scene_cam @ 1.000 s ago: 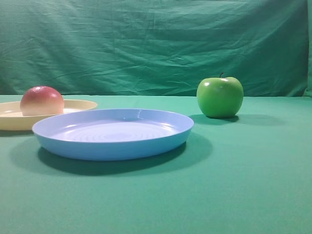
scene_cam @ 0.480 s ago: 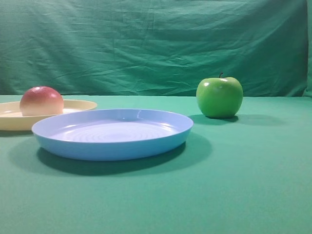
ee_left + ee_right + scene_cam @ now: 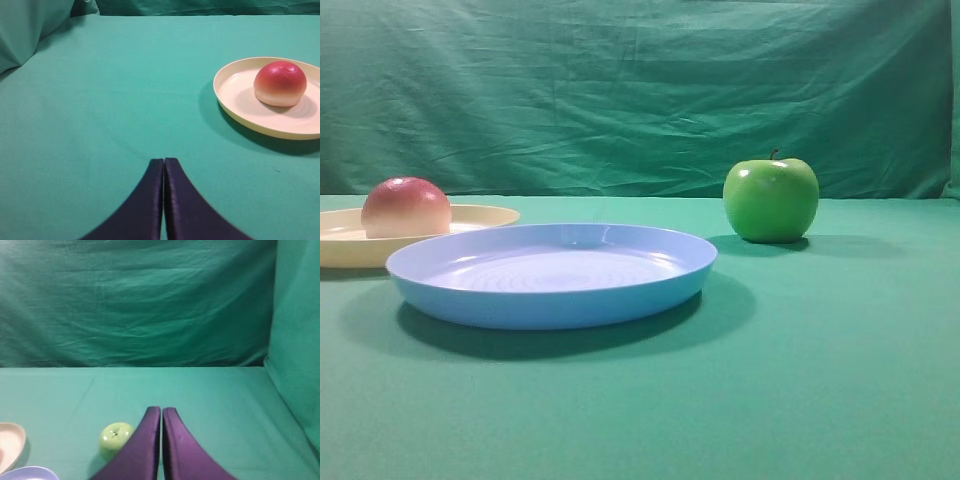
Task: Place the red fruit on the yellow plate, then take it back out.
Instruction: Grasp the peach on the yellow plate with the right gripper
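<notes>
The red fruit (image 3: 406, 207) sits on the yellow plate (image 3: 480, 216) at the far left of the exterior view. From the left wrist view the same red fruit (image 3: 279, 83) rests inside the yellow plate (image 3: 235, 97) at the right. My left gripper (image 3: 164, 161) is shut and empty, low over the cloth, well short and left of the plate. My right gripper (image 3: 161, 410) is also shut and empty, high above the table. Neither gripper shows in the exterior view.
A light blue plate (image 3: 555, 272) stands in front of the yellow one. A green apple (image 3: 771, 198) sits to the right, also seen as the green apple (image 3: 116, 437) beside the right fingers. Green cloth covers the table and backdrop.
</notes>
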Robot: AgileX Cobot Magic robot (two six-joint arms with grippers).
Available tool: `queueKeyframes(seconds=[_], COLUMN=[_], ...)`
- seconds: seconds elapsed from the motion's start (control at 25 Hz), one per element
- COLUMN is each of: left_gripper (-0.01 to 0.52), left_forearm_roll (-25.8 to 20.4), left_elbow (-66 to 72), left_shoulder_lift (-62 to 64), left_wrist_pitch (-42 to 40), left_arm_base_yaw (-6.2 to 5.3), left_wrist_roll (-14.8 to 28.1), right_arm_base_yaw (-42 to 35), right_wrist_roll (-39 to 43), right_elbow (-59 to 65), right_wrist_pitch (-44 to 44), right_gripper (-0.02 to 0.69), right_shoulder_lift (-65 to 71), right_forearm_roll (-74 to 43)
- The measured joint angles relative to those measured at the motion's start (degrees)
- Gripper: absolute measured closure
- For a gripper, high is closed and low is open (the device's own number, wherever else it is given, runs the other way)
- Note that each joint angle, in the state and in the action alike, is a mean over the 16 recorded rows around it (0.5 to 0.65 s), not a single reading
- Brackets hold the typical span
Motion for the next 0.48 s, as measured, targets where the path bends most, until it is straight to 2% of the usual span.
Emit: queueKeyframes(seconds=[0.48], left_gripper=[0.514], left_forearm_roll=[0.0], left_elbow=[0.0], left_shoulder_lift=[0.0], left_wrist_pitch=[0.0], left_arm_base_yaw=[0.0], left_wrist_roll=[0.0], right_arm_base_yaw=[-4.8], right_wrist_roll=[-0.9], right_elbow=[24.9], right_wrist_pitch=[-14.5], right_gripper=[0.665], right_shoulder_lift=[-15.4], right_forearm_roll=[0.1])
